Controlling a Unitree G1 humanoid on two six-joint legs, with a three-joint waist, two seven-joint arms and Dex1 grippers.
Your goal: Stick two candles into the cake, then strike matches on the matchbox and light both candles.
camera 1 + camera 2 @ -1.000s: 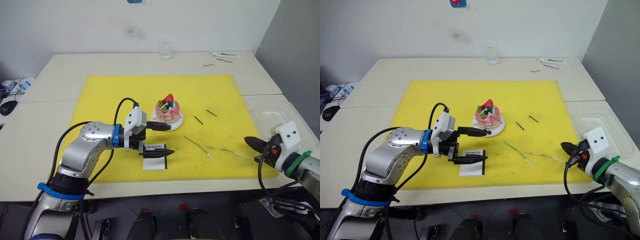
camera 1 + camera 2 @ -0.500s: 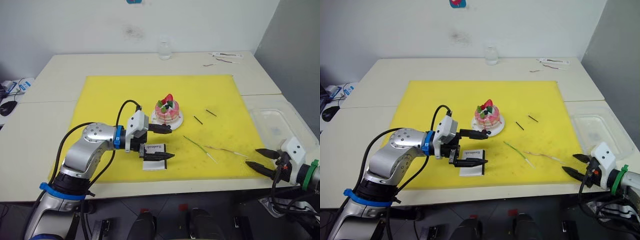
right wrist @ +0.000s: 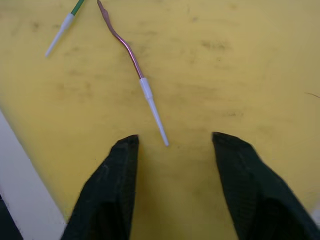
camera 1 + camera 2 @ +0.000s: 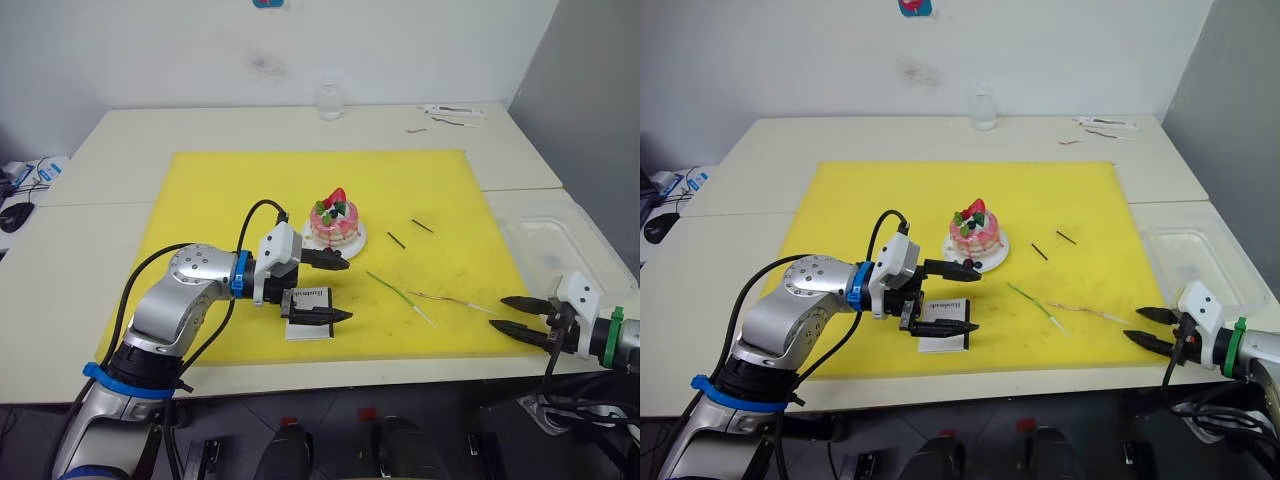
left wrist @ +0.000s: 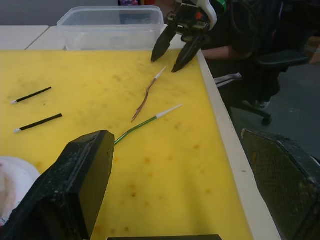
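The pink cake (image 4: 335, 222) sits on its white plate (image 4: 357, 241) mid-mat. Just in front of it, my left gripper (image 4: 343, 291) is open; its lower finger lies over the white matchbox (image 4: 303, 329) and its upper finger points at the plate's front. Contact with the box cannot be told. A green candle (image 4: 400, 297) and a tan candle (image 4: 450, 300) lie right of the box. Two dark matches (image 4: 397, 240) (image 4: 423, 226) lie beyond them. My right gripper (image 4: 503, 313) is open low at the mat's right front corner, its fingers either side of the tan candle's pale end (image 3: 155, 117).
A clear plastic container (image 4: 550, 240) stands right of the yellow mat (image 4: 250, 190), just behind my right gripper. A small glass jar (image 4: 330, 100) and some loose items (image 4: 450, 112) are at the table's back. A mouse (image 4: 15, 215) lies at the far left.
My right gripper has dropped to mat level, opened wider and turned its fingers toward the tan candle's pale end. My left gripper has edged slightly right over the matchbox.
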